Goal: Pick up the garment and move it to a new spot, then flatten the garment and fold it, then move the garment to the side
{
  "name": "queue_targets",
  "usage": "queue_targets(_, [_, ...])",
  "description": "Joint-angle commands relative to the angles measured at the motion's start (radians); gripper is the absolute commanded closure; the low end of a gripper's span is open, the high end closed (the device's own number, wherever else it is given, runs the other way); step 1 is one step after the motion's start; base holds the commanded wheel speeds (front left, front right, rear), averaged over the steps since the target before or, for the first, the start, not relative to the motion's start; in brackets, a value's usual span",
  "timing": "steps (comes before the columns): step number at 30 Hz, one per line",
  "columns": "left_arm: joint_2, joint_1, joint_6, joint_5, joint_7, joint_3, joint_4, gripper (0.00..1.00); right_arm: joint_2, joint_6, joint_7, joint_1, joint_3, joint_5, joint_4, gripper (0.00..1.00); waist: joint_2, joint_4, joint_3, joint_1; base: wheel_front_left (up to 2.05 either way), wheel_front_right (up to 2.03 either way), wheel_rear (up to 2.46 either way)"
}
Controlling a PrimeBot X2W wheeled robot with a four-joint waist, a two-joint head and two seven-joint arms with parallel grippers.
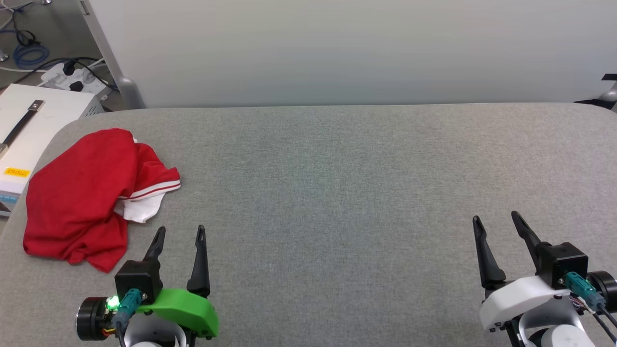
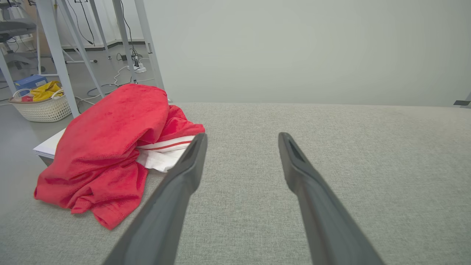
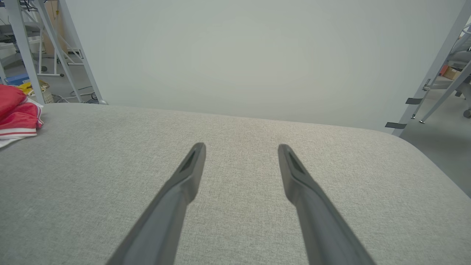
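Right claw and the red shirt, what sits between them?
In the head view: bare grey table, with the left claw beside the garment.

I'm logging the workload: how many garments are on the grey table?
1. The red T-shirt lies crumpled at the left edge of the grey table, beside the left gripper. Its folds might hide something smaller.

Open across table centre and right, near to far. Blocked at left by heaped garment, at far edge by upright panel, beyond left edge by white box.
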State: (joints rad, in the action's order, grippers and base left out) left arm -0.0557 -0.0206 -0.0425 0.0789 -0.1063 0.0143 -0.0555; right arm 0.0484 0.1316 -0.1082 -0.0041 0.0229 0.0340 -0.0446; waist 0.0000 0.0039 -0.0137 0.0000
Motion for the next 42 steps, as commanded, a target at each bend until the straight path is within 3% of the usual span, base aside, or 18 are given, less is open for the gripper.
queue_targets(1, [0.002, -0.011, -0.009, 0.006, -0.011, 0.003, -0.004, 0.0, 0.001, 0.0, -0.011, -0.021, 0.002, -0.003, -0.007, 0.0, 0.0, -0.001, 0.0, 0.0, 0.0, 0.0, 0.0])
queue_targets(34, [0.004, -0.014, -0.048, 0.054, -0.084, 0.005, -0.038, 0.0, 0.001, -0.001, -0.083, -0.05, -0.007, 0.029, -0.042, 0.0, 0.0, 0.004, -0.013, 0.0, 0.0, 0.0, 0.0])
queue_targets(42, [0.004, -0.007, -0.055, 0.062, -0.1, 0.012, -0.048, 0.0, 0.002, -0.001, -0.099, -0.058, -0.042, 0.046, -0.051, 0.0, 0.0, 0.042, -0.023, 0.0, 0.0, 0.0, 0.0])
